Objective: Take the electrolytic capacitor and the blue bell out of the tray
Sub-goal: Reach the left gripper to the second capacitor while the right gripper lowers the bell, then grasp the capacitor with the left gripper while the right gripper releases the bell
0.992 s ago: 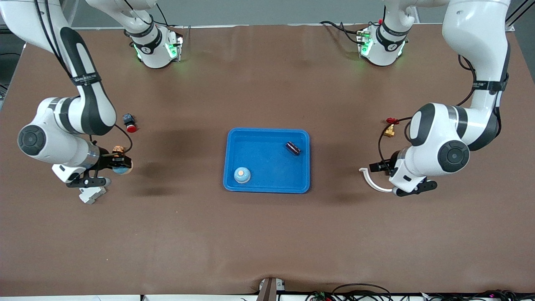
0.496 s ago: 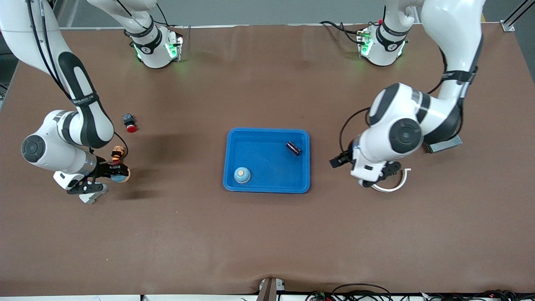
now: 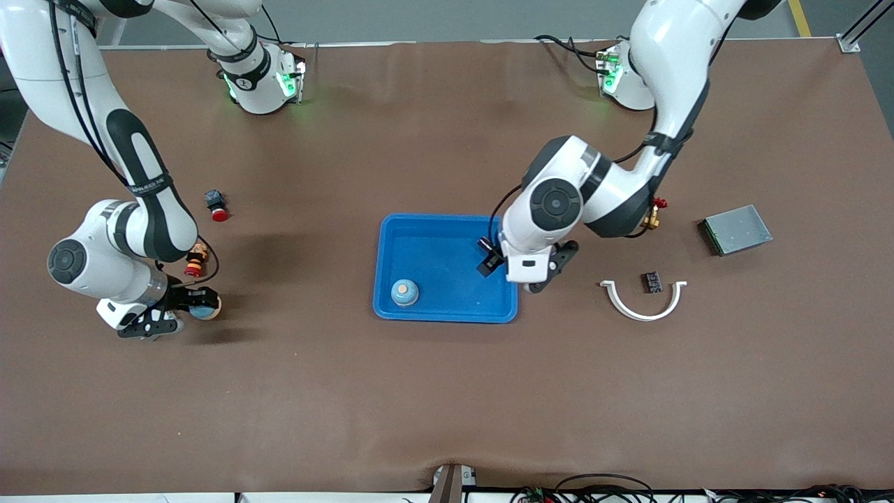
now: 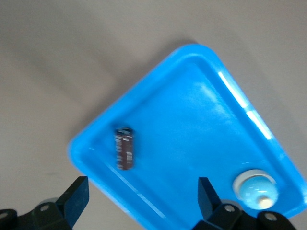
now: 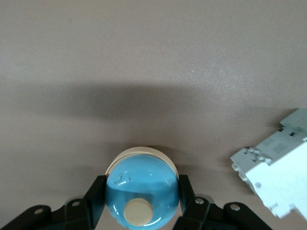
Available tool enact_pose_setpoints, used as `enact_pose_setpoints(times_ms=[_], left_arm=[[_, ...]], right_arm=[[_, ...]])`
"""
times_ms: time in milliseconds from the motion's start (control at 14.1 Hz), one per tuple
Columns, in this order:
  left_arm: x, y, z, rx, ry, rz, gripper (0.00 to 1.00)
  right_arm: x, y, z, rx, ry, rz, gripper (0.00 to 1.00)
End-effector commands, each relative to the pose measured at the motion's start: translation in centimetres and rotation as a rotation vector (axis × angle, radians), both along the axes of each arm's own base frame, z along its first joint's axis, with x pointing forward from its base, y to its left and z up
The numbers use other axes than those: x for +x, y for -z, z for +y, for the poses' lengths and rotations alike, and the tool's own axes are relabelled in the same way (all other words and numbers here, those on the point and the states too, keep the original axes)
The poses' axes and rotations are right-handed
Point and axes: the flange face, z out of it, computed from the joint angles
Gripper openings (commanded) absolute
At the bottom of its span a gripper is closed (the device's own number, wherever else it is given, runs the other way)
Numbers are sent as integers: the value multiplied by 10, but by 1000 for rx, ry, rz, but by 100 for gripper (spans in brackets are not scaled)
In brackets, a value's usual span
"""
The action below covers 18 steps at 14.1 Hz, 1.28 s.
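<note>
1. The tray [image 3: 447, 311] holds one bell [image 3: 404, 292] in its corner nearest the camera, toward the right arm's end.
2. The right gripper [image 3: 183, 307], well away from the tray toward the right arm's end, is clamped on a second bell [image 5: 142, 189], with a white block [image 5: 276, 176] beside it.
3. The capacitor [image 4: 125, 148] lies in the tray's corner farther from the camera than the first bell, toward the left arm's end.
4. The left gripper [image 4: 139, 199] hangs over that corner, fingers apart, holding nothing.

A tray [image 3: 447, 311] sits mid-frame in the front view, holding a bell [image 3: 404, 292] at its lower corner. A curved strip [image 3: 642, 307] lies lower than a flat box [image 3: 735, 229].
</note>
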Motion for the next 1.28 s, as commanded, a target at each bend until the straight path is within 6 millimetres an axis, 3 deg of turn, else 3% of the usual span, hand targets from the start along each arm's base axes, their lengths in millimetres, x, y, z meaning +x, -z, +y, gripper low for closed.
enact_pose_setpoints(times_ms=[0,71,142,213,425,638,780,1063,1205], left_arm=[[10,22,-3,23,-26,-32,100],[10,31,-1,37,-21,-27,100],[11,40,-1,43,-23,-18,100],[9,50,-1,51,-17,-11,100],[7,75,-8,52,-2,-25,100],[4,90,-8,60,3,-13,100],[1,93,-9,66,9,-9,100],[-6,104,-14,79,-13,9,100],[-13,113,-19,88,-10,21,100]], right_arm=[[5,7,-8,29,4,-9,0],[4,10,-8,35,11,-5,0],[5,11,-8,37,15,-5,58],[6,10,-11,41,23,-9,100],[16,-6,-5,44,15,-23,100],[31,-52,15,71,13,47,100],[42,-86,47,76,69,101,100],[42,-103,107,63,178,114,100],[38,-112,146,53,250,117,100]])
